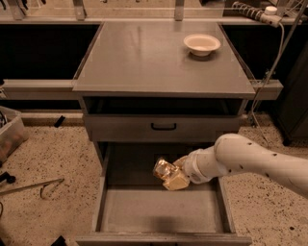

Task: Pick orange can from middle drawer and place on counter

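The orange can [162, 168], small and shiny orange-gold, is held above the grey floor of the open middle drawer [161, 211], toward its back. My gripper [170, 176] is shut on the can, at the end of my white arm [250, 161], which reaches in from the right. The can hangs just below the front of the shallower drawer above. The grey counter [154, 57] lies above and behind.
A white bowl [202, 44] sits on the counter's back right. A closed drawer front with a black handle [163, 127] is just above the can. A power strip [250, 10] and its cable hang at the right. A plastic bin [9, 137] stands on the floor at left.
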Robot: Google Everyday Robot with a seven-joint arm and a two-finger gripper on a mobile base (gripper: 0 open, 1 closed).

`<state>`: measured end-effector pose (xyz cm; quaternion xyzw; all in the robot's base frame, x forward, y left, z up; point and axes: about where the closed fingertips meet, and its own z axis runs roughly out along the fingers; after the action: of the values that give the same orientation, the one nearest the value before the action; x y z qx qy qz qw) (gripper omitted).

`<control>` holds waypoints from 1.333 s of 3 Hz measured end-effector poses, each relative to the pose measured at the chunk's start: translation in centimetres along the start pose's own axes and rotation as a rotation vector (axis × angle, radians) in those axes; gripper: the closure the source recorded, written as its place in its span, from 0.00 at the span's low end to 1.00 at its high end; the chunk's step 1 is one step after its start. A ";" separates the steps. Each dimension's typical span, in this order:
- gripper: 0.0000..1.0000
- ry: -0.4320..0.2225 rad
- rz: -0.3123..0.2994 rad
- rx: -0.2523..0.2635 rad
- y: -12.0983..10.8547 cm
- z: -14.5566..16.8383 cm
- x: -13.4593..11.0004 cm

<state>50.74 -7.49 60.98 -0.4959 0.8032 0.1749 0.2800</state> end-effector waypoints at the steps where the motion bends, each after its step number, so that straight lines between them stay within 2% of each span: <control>1: 1.00 -0.033 -0.086 0.024 -0.6 -3.5 -4.6; 2: 1.00 -0.099 -0.205 0.038 -0.4 -10.1 -12.1; 3: 1.00 -0.137 -0.317 0.034 0.2 -17.3 -20.1; 4: 1.00 -0.137 -0.318 0.034 0.2 -17.3 -20.1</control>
<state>52.87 -3.01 87.09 -0.5987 0.6967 0.1480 0.3665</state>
